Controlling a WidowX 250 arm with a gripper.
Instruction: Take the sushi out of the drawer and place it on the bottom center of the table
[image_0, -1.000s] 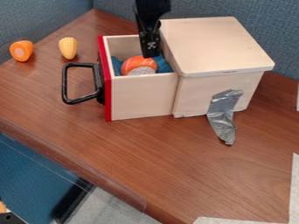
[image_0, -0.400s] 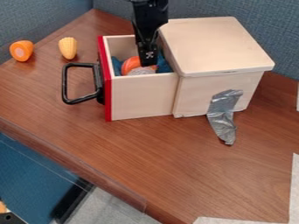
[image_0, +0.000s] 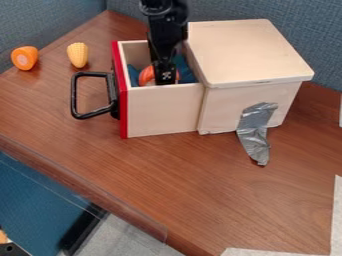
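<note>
Wooden table (image_0: 220, 185) carries drawer (image_0: 163, 111), upper left. Gripper (image_0: 165, 81) is at sushi (image_0: 145, 76), jaw opening cannot be told; grasping likely, then needs secure lift.

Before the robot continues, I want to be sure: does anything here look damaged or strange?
The crumpled silver tape looks odd: it runs from the wooden box's side down onto the table, perhaps holding the box down.
</note>
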